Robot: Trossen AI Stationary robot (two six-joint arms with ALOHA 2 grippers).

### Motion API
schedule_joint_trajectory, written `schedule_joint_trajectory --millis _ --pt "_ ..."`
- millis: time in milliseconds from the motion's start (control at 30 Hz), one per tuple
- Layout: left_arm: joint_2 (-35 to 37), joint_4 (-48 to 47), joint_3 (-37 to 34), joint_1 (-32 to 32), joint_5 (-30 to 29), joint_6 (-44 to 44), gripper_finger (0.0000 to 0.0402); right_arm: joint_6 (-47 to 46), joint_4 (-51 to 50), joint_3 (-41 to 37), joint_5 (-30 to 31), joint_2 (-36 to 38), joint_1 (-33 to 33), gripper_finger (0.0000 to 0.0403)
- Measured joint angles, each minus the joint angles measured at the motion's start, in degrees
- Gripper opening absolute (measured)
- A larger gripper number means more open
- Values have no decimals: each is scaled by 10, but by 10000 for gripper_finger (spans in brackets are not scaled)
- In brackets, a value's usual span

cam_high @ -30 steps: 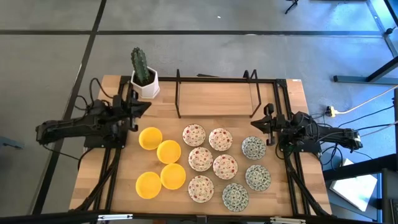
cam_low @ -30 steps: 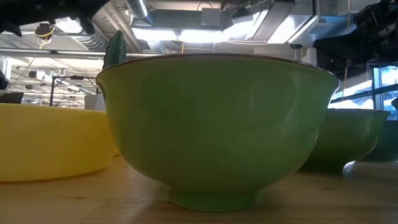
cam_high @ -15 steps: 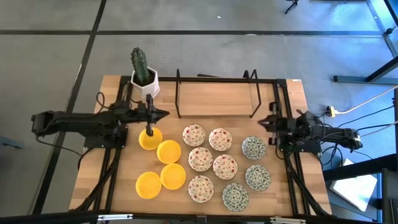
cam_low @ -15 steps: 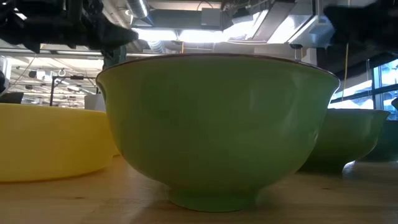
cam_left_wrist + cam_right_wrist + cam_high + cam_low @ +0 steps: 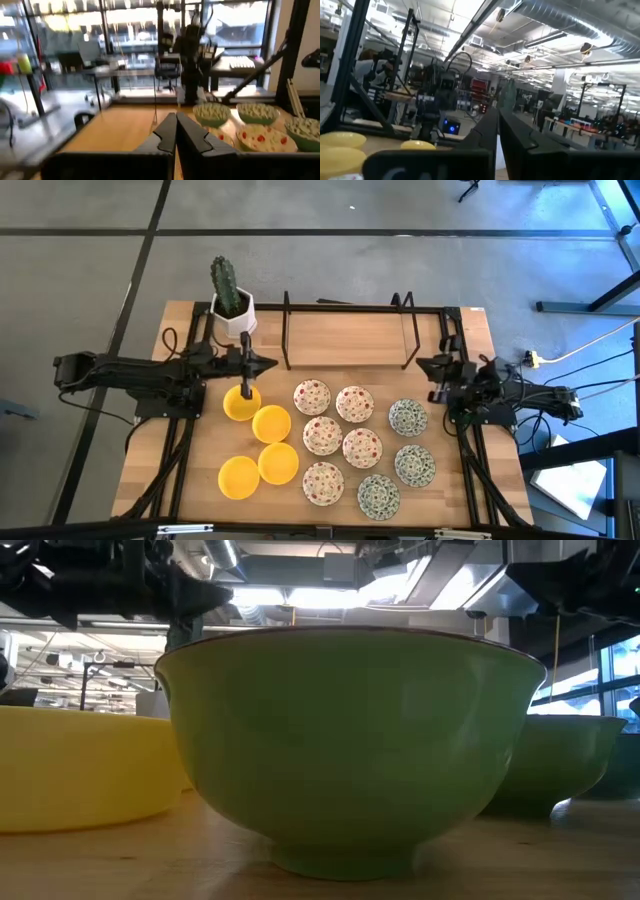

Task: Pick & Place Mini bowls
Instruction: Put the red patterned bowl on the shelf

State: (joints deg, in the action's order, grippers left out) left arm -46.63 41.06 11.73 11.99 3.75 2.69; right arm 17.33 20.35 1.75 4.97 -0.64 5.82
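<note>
In the high view several mini bowls sit upright on the wooden table: yellow ones [image 5: 240,402] on the left, red-speckled white ones [image 5: 322,435] in the middle, green-patterned ones [image 5: 407,417] on the right. My left gripper [image 5: 268,364] hovers level over the far rim of the farthest yellow bowl, pointing right; its fingers [image 5: 176,131] are shut and hold nothing. My right gripper [image 5: 422,366] waits by the right edge, beyond the farthest green-patterned bowl, shut [image 5: 497,122] and holding nothing. In the low view a green bowl [image 5: 340,740] fills the picture, with a yellow bowl [image 5: 80,770] beside it.
A cactus in a white hexagonal pot [image 5: 232,308] stands at the far left corner, just beyond my left gripper. A black wire rack [image 5: 350,330] spans the far middle of the table. Black frame rails [image 5: 455,340] run along the sides. Bare wood lies between the rack and the bowls.
My left arm has reached toward the table's right, carrying its gripper from beside the cactus pot out over the far yellow bowl. My right gripper has shifted a little toward the far edge. The bowls have stayed where they were.
</note>
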Motion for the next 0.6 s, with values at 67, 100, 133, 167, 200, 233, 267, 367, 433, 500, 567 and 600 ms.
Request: schedule_joint_trajectory --millis 67,100,133,167,200,233,267,367,433,500,567,600 --pt "-2 31 0 0 -10 -2 4 14 0 -1 0 0 0 21" --pt "-2 37 0 0 -13 -13 4 14 1 -1 0 0 0 21" --pt "-2 35 0 0 -12 -30 4 13 1 -1 0 0 0 21" --pt "-2 22 0 -2 -7 -47 4 13 0 -1 0 0 0 21" --pt "-2 6 0 -5 -2 -61 4 15 -1 -1 0 0 0 21" --pt "-3 -3 0 -8 1 -68 4 23 -1 -1 2 0 0 21" --pt "-3 -2 0 -9 1 -68 4 36 1 -1 11 0 0 21" --pt "-2 18 0 -15 -20 -67 4 46 -3 -1 30 0 0 21" --pt "-3 9 0 -22 -28 -69 4 33 -18 -1 30 -4 0 21" --pt "-12 -7 0 -31 -28 -69 4 19 -30 -1 30 -8 0 21" --pt "-22 -8 0 -38 -28 -69 4 13 -35 -1 30 -12 0 21" --pt "-26 -2 0 -39 -28 -69 4 12 -36 -1 30 -15 0 21"
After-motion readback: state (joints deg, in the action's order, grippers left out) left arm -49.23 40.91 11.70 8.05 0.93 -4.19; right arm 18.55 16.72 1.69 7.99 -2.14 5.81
